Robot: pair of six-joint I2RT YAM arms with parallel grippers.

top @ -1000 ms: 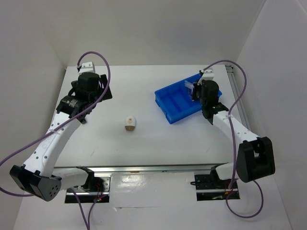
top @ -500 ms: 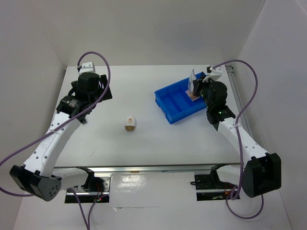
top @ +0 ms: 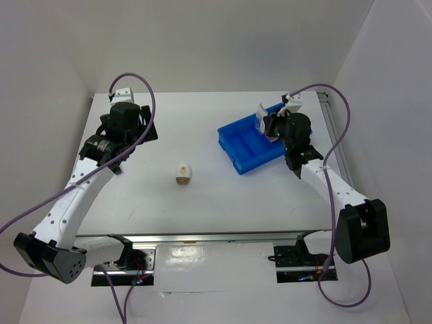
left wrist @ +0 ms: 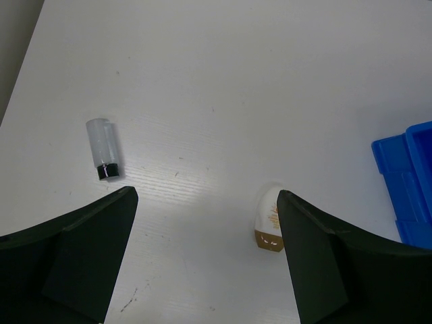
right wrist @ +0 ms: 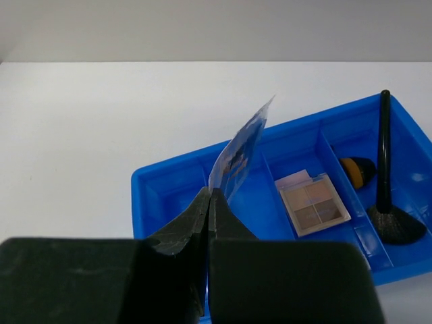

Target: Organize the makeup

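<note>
From above, the white bottle [top: 182, 173] sits on the table [top: 202, 202] left of the blue tray [top: 227, 147]; the left camera shows the left gripper [left wrist: 206, 194] wide open near it; the right camera shows the right gripper [right wrist: 210, 196] pinching a shiny packet [right wrist: 239, 148] over the tray holding eyeshadow [right wrist: 312, 204] and a brush [right wrist: 385, 155]

A white tabletop [left wrist: 223, 81] spreads below the left gripper [left wrist: 207, 194], faint scuffs and a soft glare on it; beyond the right gripper [right wrist: 210, 196] a plain pale grey wall [right wrist: 202, 27] meets its far edge under even light

Bright, even light; soft shadows.
</note>
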